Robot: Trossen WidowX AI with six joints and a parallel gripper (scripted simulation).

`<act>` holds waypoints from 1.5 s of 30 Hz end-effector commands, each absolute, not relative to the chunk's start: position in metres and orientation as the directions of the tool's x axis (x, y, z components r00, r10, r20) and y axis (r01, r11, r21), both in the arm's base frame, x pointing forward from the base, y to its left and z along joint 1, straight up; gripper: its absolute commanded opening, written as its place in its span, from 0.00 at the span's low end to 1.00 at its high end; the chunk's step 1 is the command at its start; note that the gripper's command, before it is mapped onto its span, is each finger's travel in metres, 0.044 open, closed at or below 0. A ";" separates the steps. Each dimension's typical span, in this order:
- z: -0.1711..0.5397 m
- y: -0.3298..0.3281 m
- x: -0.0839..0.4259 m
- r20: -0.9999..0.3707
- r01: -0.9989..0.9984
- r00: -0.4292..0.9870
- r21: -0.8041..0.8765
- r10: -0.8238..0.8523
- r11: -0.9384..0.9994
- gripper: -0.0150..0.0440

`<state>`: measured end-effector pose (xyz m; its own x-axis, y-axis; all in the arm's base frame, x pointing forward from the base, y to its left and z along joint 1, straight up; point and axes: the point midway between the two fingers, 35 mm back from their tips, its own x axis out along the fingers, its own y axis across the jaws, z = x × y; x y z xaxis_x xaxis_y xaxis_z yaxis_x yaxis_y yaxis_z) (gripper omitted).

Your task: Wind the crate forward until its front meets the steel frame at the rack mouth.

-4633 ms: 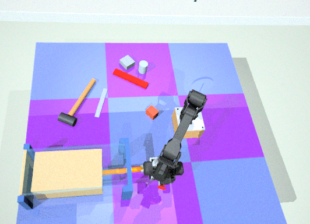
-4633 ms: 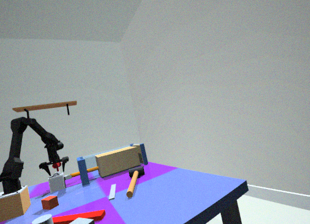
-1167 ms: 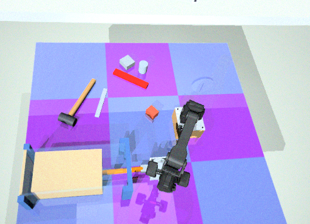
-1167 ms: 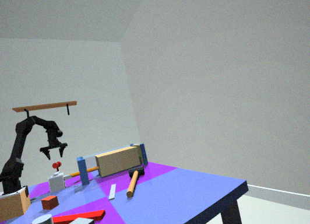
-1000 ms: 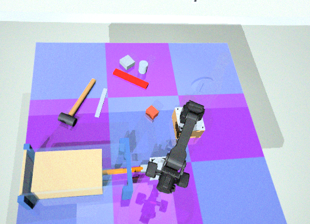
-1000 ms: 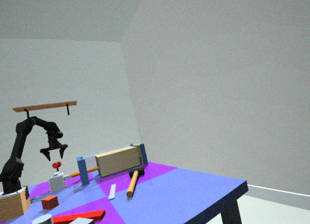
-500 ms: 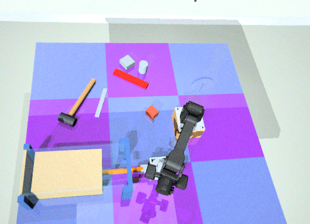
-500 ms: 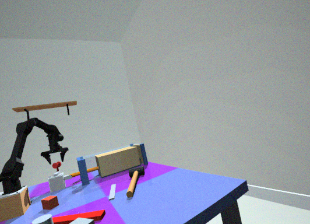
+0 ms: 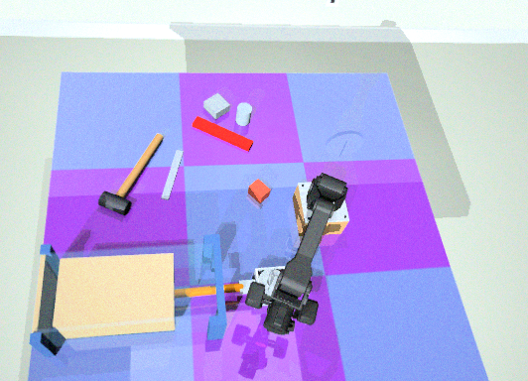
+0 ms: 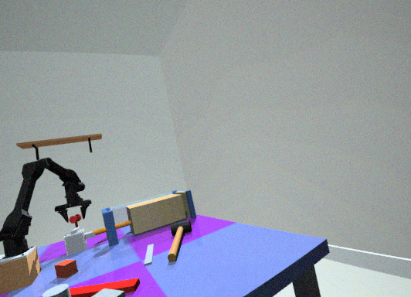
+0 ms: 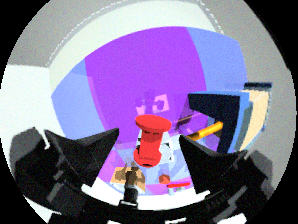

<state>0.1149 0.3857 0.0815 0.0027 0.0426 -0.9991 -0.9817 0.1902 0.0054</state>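
Note:
My gripper (image 9: pixel 282 304) (image 10: pixel 75 216) (image 11: pixel 149 135) is open and empty, pointing down just above the winch. The red winch handle (image 10: pixel 75 220) (image 11: pixel 150 145) stands on top of the pale grey winch (image 9: pixel 266 278) (image 10: pixel 75 243), its red grip between and slightly below the open fingertips. How deep its key sits is hidden. The tan crate (image 9: pixel 114 297) (image 10: pixel 156 216) (image 11: pixel 257 112) sits flat in the cubby. An orange strap (image 9: pixel 194 292) (image 10: pixel 116 227) (image 11: pixel 207 131) runs from it to the winch. A gap shows between the crate's front and the blue mouth frame (image 9: pixel 218 287) (image 10: pixel 109 229).
A black-headed mallet (image 9: pixel 114 203) (image 10: pixel 176 243), a grey strip (image 9: pixel 173 175) (image 10: pixel 149 254) and a red bar (image 9: pixel 222 133) lie on the bench. An orange-red cube (image 9: pixel 259 190) (image 10: pixel 66 268), a grey block (image 9: pixel 216 106) and a cylinder (image 9: pixel 243 114) stand apart. A wooden rail (image 10: pixel 59 141) has hooks.

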 end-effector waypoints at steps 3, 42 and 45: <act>0.072 0.385 0.115 -0.999 -0.981 0.006 0.003 0.041 0.195 1.00; 0.059 0.384 0.115 -0.999 -0.981 0.006 0.003 0.041 0.195 0.25; 0.059 0.384 0.115 -0.999 -0.981 0.006 0.003 0.041 0.195 0.25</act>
<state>0.1143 0.3838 0.0604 0.0019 0.0400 -0.9992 -0.9817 0.1902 0.0057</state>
